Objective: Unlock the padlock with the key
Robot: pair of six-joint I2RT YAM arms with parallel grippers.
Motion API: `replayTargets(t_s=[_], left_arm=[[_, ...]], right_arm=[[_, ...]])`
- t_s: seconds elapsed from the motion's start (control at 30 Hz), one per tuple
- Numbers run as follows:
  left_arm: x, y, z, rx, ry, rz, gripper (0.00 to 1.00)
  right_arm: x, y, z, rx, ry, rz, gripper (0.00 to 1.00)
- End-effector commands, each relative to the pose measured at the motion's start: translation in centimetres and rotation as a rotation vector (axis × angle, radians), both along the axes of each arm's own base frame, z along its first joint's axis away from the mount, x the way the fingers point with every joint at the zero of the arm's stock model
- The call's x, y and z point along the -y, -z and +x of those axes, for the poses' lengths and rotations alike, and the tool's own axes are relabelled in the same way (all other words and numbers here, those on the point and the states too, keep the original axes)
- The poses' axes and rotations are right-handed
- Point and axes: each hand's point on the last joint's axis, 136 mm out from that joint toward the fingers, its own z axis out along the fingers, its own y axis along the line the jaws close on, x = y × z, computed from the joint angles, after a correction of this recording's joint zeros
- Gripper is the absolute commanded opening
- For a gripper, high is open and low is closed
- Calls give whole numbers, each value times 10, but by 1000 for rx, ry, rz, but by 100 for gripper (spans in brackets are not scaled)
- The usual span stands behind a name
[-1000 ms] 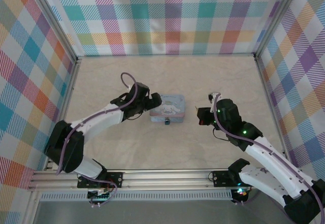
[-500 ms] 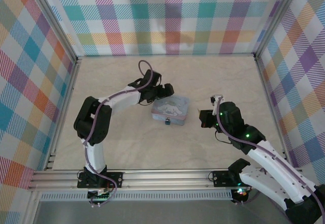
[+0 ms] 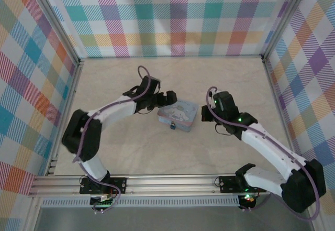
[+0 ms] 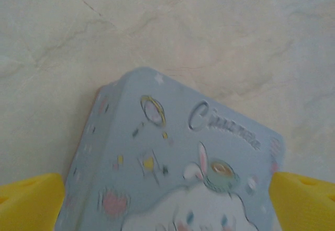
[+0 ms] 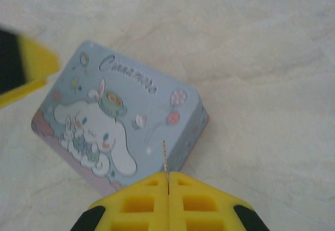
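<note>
Top external view, held against half a second ago: the right fingers [image 3: 207, 112] have swung away from the near edge and in toward the tin [image 3: 180, 113], and now sit just beside its right side. The left fingers [image 3: 166, 98] have drawn back a little but remain at the tin's far-left corner. The tin lies about where it did on the worktop [image 3: 131, 147].

Nearest of the task's things is the padlock [image 3: 171, 125], a small dark piece at the tin's near edge. It is left of the right fingers and nearer than them, and across the tin from the left fingers.

On the right wrist camera the fingers are pressed together on the key [image 5: 165, 160], a thin brass sliver standing out of their seam, its tip over the tin's near-right corner.

On the left wrist camera the fingers are spread wide with nothing gripped. The tin lies between the two yellow tips, and contact cannot be told.

The tin's lid, printed with a cartoon, is down, so its contents are hidden.
</note>
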Motion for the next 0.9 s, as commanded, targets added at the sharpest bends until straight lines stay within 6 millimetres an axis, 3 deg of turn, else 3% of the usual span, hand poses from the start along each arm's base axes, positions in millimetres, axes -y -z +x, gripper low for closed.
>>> replayTargets(t_s=[0.0,0.17,0.43,0.87], left_arm=[[-11,-31,-18,108,-13,-58,100],[-15,-31,-58,192,38,-131,100],[-5,2,-91,357,114,-149,100],[47,51,-97,467,276,-39,100]], right_arm=[[-5,-17,27,50,-6,6,0],[-11,-10,60,1,-4,-1,0],[-30,11,97,-64,-45,-36,0],[-45,48,117,-128,-87,-62,0]])
